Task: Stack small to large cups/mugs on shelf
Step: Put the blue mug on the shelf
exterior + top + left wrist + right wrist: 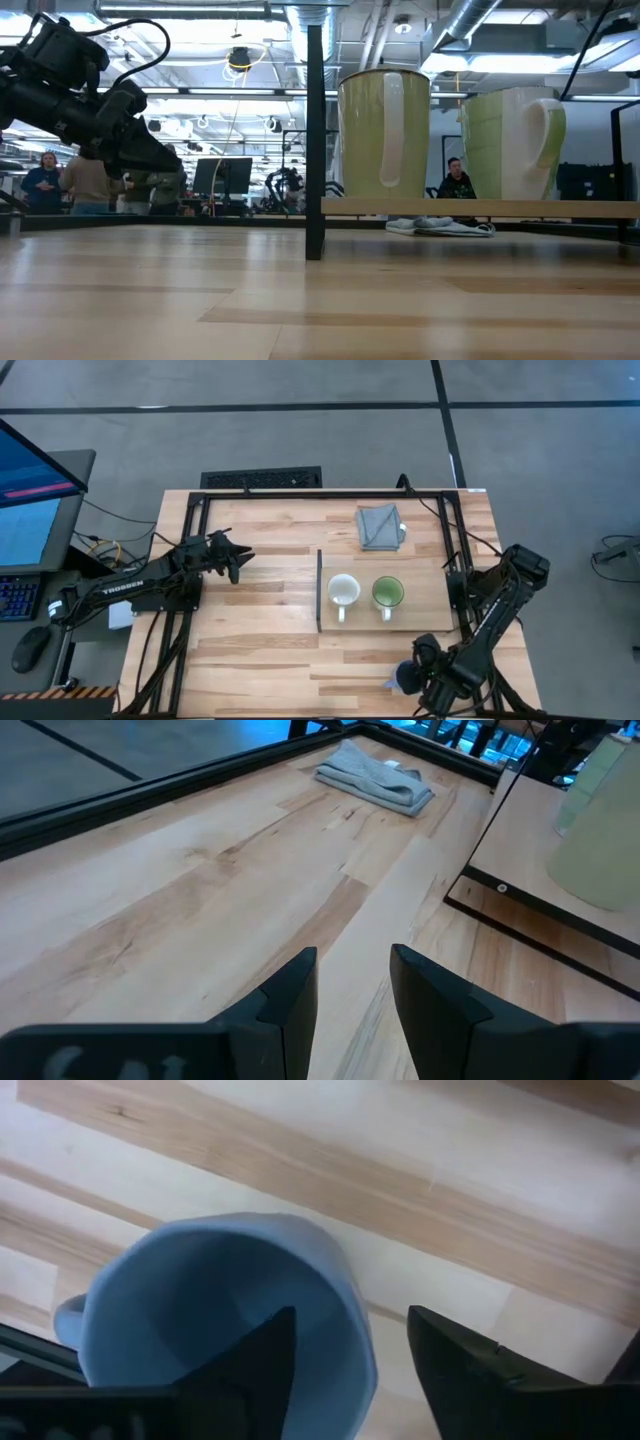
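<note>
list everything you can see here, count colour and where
cream-white mug: 1, cream-white, upright on the shelf beside the dark strip
green-lined mug: 1, white with green inside, upright on the shelf beside the cream-white one
blue-grey mug: 1, blue-grey, on the table's near right edge, off the shelf
shelf: 1, light wood, right half of the table
grey cloth: 1, grey, folded, behind the shelf
left gripper: 1, dark, open, empty, over the left of the table
right gripper: 1, dark, straddling the blue-grey mug's rim
</note>
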